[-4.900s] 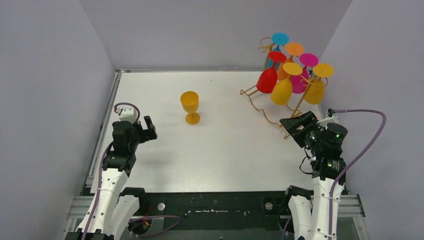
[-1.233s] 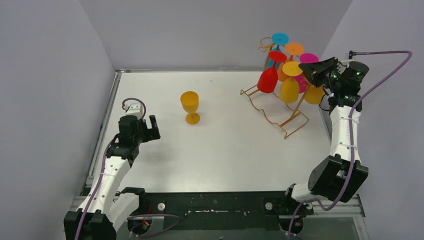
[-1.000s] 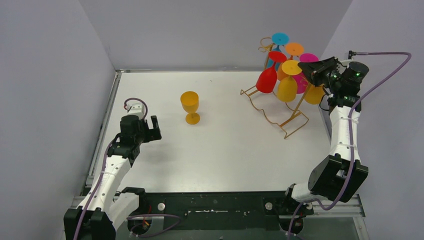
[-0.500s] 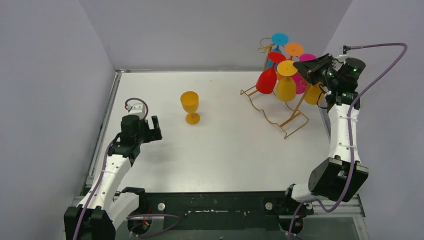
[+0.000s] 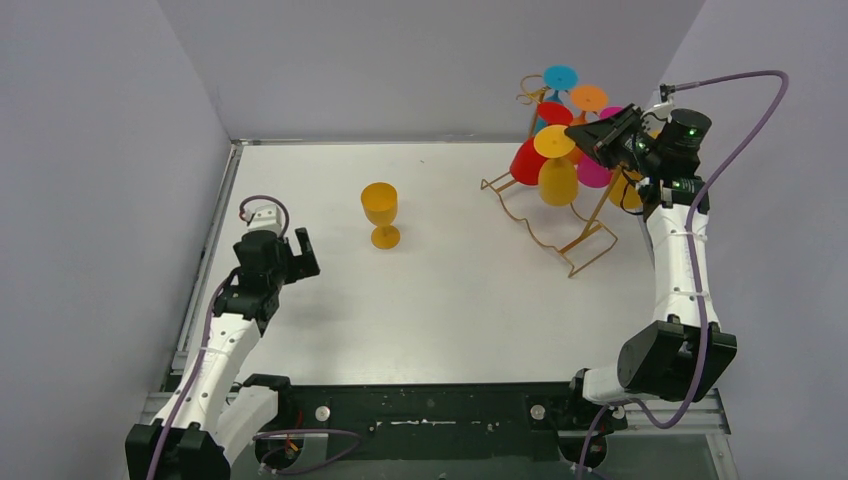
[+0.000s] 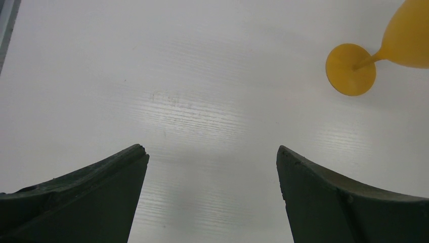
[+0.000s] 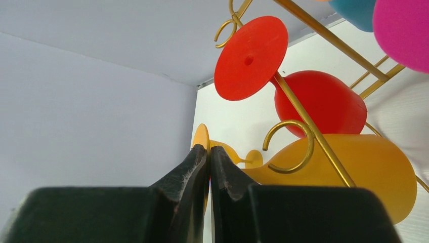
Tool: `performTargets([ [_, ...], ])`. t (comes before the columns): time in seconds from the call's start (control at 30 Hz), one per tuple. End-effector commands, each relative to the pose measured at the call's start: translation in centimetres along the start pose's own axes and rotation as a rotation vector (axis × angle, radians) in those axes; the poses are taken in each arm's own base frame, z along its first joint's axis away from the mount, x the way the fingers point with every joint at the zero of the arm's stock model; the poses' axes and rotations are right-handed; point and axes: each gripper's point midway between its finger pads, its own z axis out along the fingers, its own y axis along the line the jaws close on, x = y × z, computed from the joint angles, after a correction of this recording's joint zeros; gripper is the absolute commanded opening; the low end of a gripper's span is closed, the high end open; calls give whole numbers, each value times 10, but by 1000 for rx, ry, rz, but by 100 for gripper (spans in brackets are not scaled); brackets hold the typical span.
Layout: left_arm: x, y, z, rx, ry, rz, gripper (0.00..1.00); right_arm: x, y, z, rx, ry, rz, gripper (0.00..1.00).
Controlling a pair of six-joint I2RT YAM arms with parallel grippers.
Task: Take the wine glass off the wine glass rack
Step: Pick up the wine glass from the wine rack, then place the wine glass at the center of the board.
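The gold wire wine glass rack (image 5: pixel 596 214) stands at the table's far right with coloured glasses hanging upside down. My right gripper (image 5: pixel 588 136) is up at its near arm, shut on the thin foot of a yellow wine glass (image 5: pixel 557 180). In the right wrist view the fingertips of the right gripper (image 7: pixel 209 150) pinch the foot's edge, and the yellow wine glass's bowl (image 7: pixel 354 169) lies to the right, beside a gold hook (image 7: pixel 289 147). My left gripper (image 5: pixel 298 252) hovers open over the left of the table, and the left gripper (image 6: pixel 210 152) holds nothing.
A yellow-orange goblet (image 5: pixel 380 214) stands upright mid-table, its foot (image 6: pixel 350 69) ahead and right of the left fingers. Red (image 5: pixel 528 160), blue (image 5: pixel 560 77), orange (image 5: pixel 588 98), pink (image 5: pixel 596 172) and another yellow glass (image 5: pixel 628 190) hang on the rack. Grey walls stand close on both sides.
My right gripper has moved left with the yellow glass held by its foot, drawing the glass left along the rack arm. The left arm has barely shifted.
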Motion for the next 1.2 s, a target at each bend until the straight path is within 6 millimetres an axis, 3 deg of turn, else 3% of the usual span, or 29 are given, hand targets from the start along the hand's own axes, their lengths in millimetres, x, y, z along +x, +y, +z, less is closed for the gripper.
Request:
performTargets([
  [0.0, -43, 11, -13, -88, -132, -69, 97, -7, 42, -21, -70, -42, -127, 0],
  [0.07, -47, 13, -17, -95, -152, -64, 97, -3, 48, -24, -86, -34, -155, 0],
  [0.27, -49, -9, -28, 26, -144, -119, 97, 16, 66, -25, -155, 38, -224, 0],
  [0.47, -50, -70, -43, 365, -112, -228, 97, 54, 85, -18, -192, 123, -341, 0],
  [0.73, -76, -140, -85, 776, -117, -326, 94, 126, 106, -2, -261, 248, -482, 0],
  [0.9, -58, -196, -128, 1052, -98, -411, 93, 180, 115, 4, -362, 305, -532, 0],
  [1.03, -55, -222, -153, 1159, -113, -328, 93, 219, 113, 9, -405, 365, -539, 0],
  [1.17, -51, -236, -159, 1201, -75, -303, 93, 255, 120, 5, -520, 419, -541, 0],
])
